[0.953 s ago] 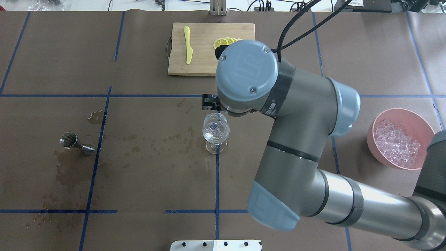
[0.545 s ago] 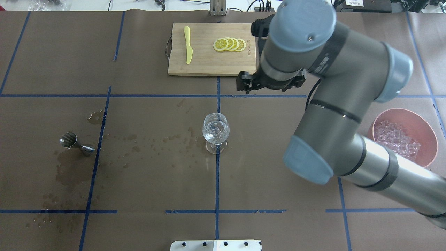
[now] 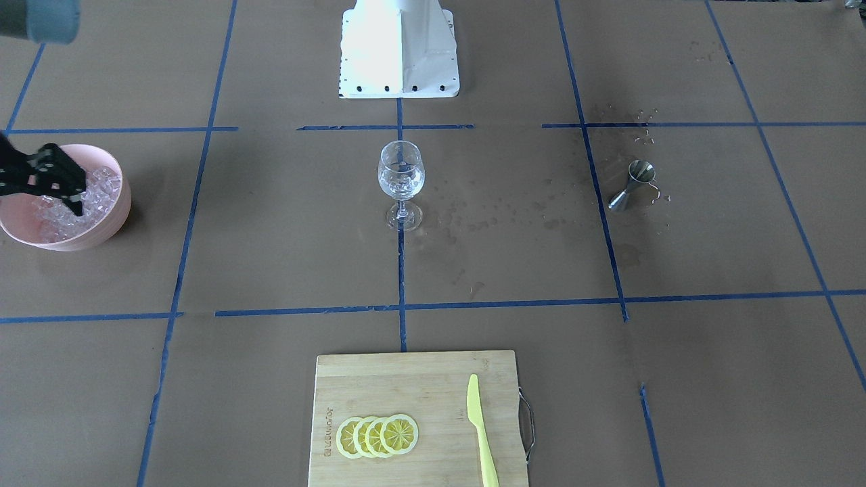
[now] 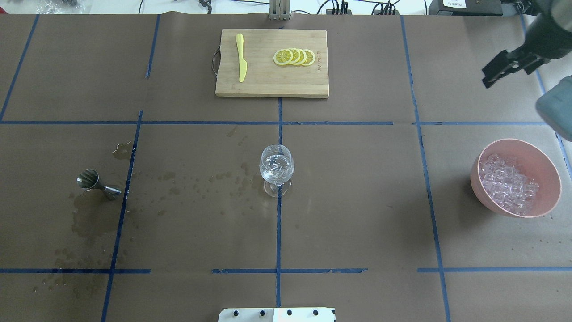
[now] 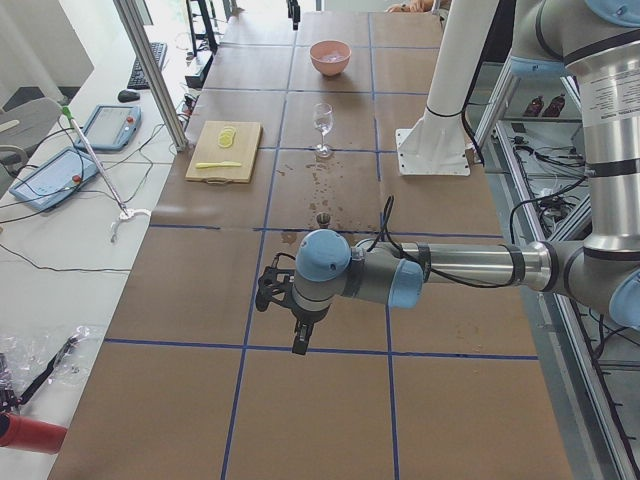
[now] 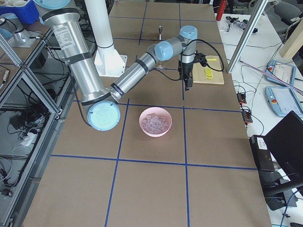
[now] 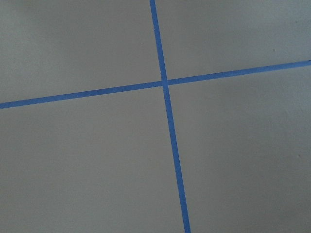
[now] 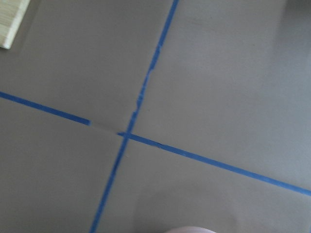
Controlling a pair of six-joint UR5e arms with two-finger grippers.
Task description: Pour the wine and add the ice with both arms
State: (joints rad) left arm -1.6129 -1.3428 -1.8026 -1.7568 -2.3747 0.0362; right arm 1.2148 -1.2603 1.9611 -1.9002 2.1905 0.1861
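The clear stemmed glass (image 4: 276, 167) stands upright at the table's middle, with ice cubes and a little clear wine in it; it also shows in the front view (image 3: 400, 179). The ice (image 4: 509, 184) is heaped in a pink bowl (image 4: 547, 176) at the right. My right gripper (image 4: 491, 76) hangs empty at the back right, beyond the bowl; in the front view (image 3: 76, 193) its fingers look apart. My left gripper (image 5: 292, 318) is far off at the table's left end, seen only in the left side view, open and empty.
A steel jigger (image 4: 96, 183) stands upright at the left among dark wet spots (image 4: 89, 219). A bamboo cutting board (image 4: 271, 85) at the back holds a yellow knife (image 4: 241, 58) and lemon slices (image 4: 294, 57). The white pedestal (image 3: 398, 47) stands at the robot's side.
My right arm has swung away from above the glass, past the cutting board, to the back right corner. The glass and the bowl have not moved.
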